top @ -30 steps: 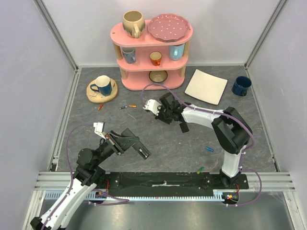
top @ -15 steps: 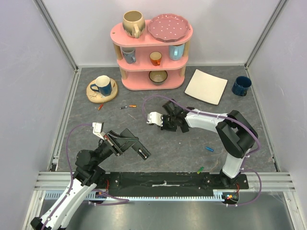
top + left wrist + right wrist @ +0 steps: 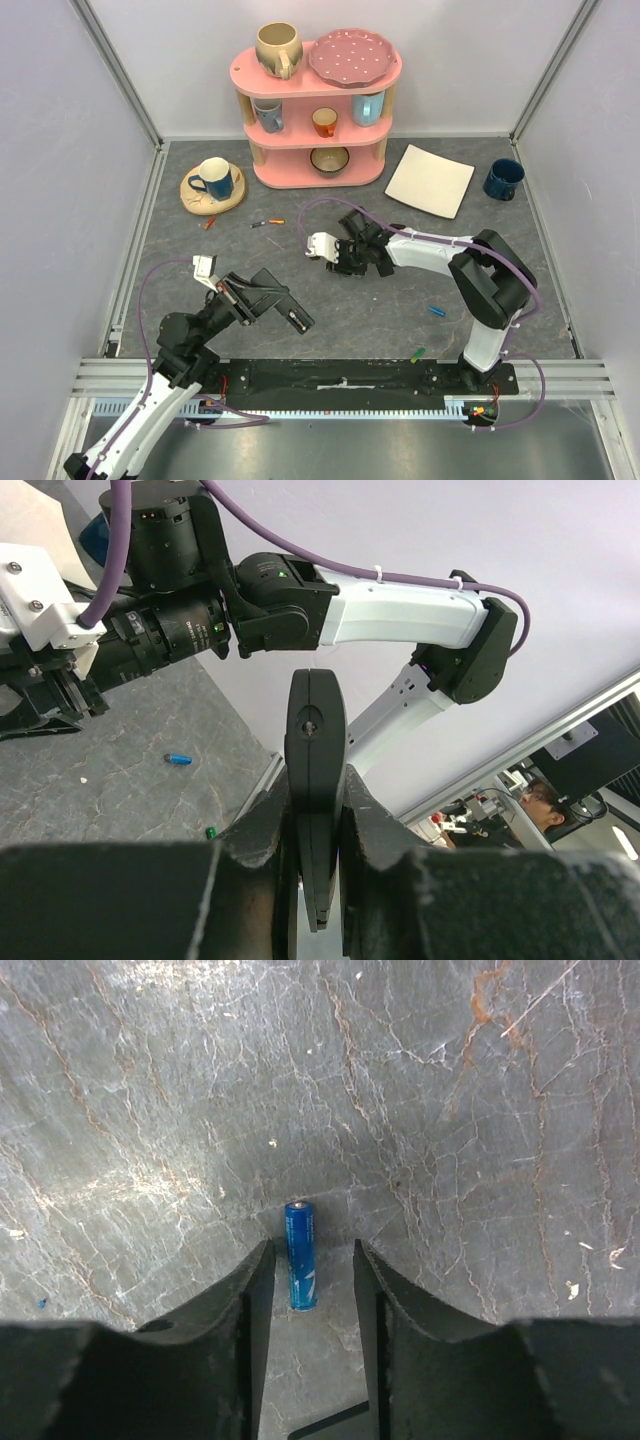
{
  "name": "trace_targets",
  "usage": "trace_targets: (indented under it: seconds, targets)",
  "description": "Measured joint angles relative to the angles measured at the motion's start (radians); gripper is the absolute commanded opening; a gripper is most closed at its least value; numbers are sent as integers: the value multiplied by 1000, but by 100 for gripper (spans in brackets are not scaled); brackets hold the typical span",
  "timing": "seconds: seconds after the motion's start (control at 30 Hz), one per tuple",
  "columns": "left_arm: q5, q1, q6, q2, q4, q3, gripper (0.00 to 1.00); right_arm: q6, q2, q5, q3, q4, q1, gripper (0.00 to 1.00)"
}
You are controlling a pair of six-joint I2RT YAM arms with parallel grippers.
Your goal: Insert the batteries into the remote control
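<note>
- Left gripper [image 3: 317, 802]: jaws clamped on the remote control [image 3: 315, 720], well in front of the pink shelf [image 3: 318, 105].
- Right gripper [image 3: 312, 1252]: jaws parted astride a blue battery [image 3: 300, 1260] lying on the tabletop [image 3: 450, 1110], nearer the shelf.

The remote [image 3: 315, 730], a slim black bar, was clamped edge-on in the left tool [image 3: 315, 798]. One blue battery [image 3: 301, 1255] lay flat on the bench [image 3: 450, 1110] between the parted jaws of the right tool [image 3: 312, 1252], touching neither. A second blue battery [image 3: 437, 310], a green battery [image 3: 418, 354] and an orange battery [image 3: 276, 221] lay well apart.

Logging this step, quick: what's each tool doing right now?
Left tool: closed on the remote.
Right tool: open, straddling a blue battery, not gripping it.
</note>
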State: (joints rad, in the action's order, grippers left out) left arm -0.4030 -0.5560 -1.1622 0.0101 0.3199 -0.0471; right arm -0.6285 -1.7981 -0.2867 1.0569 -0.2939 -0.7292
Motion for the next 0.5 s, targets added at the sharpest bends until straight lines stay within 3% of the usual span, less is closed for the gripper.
trace_targets:
  seconds: [0.37,0.47,0.5]
  targets:
    - [0,0,0,0,0,0,2,96,73,58,-33,52,-1,52]
    - [0,0,0,0,-2,0,2,192,134,133,-19,98,-2,61]
    - [0,0,0,0,-4,0,2,238,160,163,-16,127,-2,79]
